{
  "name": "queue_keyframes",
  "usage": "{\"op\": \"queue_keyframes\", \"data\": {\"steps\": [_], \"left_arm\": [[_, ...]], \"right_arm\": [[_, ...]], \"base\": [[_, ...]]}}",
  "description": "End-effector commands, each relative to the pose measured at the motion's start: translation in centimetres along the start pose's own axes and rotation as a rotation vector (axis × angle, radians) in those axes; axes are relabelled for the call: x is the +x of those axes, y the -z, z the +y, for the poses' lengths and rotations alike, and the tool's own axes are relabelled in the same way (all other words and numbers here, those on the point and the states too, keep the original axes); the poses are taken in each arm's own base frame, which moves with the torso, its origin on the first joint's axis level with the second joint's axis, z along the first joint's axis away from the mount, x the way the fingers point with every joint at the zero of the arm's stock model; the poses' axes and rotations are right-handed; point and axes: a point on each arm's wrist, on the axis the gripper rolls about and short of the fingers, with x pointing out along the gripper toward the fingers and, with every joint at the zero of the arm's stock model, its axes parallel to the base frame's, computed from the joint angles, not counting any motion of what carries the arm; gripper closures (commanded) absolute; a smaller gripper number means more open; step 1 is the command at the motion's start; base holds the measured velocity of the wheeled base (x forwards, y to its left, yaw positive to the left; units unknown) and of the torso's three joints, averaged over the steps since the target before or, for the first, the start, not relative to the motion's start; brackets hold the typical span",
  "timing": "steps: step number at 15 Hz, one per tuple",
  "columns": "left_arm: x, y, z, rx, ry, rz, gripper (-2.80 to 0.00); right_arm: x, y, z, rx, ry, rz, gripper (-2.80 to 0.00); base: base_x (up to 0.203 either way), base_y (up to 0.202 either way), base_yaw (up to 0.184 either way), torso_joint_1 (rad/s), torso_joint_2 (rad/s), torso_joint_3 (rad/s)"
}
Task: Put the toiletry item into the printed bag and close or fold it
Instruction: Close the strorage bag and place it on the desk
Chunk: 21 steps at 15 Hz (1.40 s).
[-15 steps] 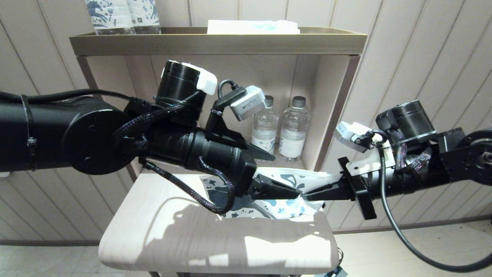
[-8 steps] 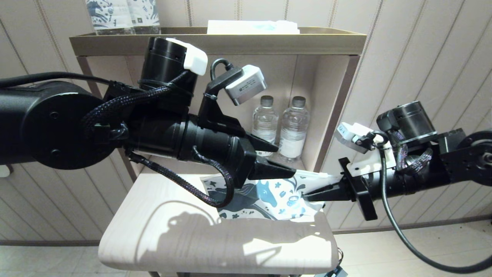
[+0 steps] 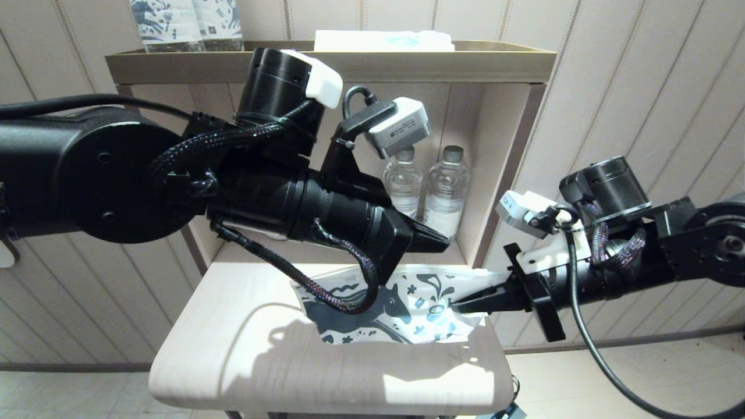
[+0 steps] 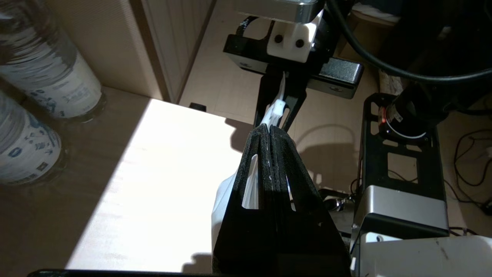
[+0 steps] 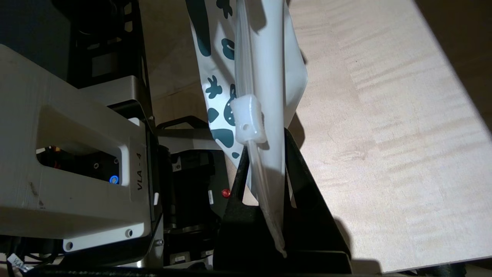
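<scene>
- Head view: we are seeing the left pincer (image 3: 439, 241) snapped shut where a second ago its jaws were standing wide, and it has lifted clear of the bag (image 3: 401, 305). It is now hanging above the bag's upper edge, in front of the bottles (image 3: 425, 195) in the shelf (image 3: 326, 64). The right pincer (image 3: 460, 304) is still clamping the bag's right edge, and the bag is being held upright over the table (image 3: 262, 349), slightly nearer the left than before.
- Left wrist view: the left pincer (image 4: 270, 132) is showing its jaws pressed together; the white bag is showing behind them, through a finger's slot. Beyond it the right pincer is holding a white strip.
- Right wrist view: the right pincer (image 5: 265, 169) is gripping the bag (image 5: 265, 57) along its seal strip, just behind the white slider (image 5: 249, 119).
- The stick is showing in no view, so we are judging it to be inside the bag; we are reading this as the closing step, with the slider next to be drawn along.
</scene>
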Motion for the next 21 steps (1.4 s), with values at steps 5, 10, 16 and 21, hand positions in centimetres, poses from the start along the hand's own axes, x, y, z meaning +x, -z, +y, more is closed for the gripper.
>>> {"op": "queue_keyframes", "data": {"steps": [5,10,16,21], "left_arm": [[1.2,0.6,-0.6,0.043,0.009,0.054,-2.8],[3.1,0.6,-0.6,0.056,0.021,0.078,-2.8],[3.5,0.5,-0.6,0.052,0.011,0.097,-2.8],[3.7,0.7,-0.5,0.048,0.013,0.102,-2.8]], "right_arm": [[1.2,-0.5,0.5,-0.022,-0.031,0.013,0.0],[1.5,-0.9,0.7,-0.037,-0.034,0.013,0.0],[1.6,-1.0,0.7,-0.039,-0.036,0.011,0.0],[1.6,-1.0,0.6,-0.036,-0.035,0.012,0.0]], "base": [[0.0,0.0,0.0,0.0,0.0,0.0],[0.0,0.0,0.0,0.0,0.0,0.0],[0.0,0.0,0.0,0.0,0.0,0.0],[0.0,0.0,0.0,0.0,0.0,0.0]]}}
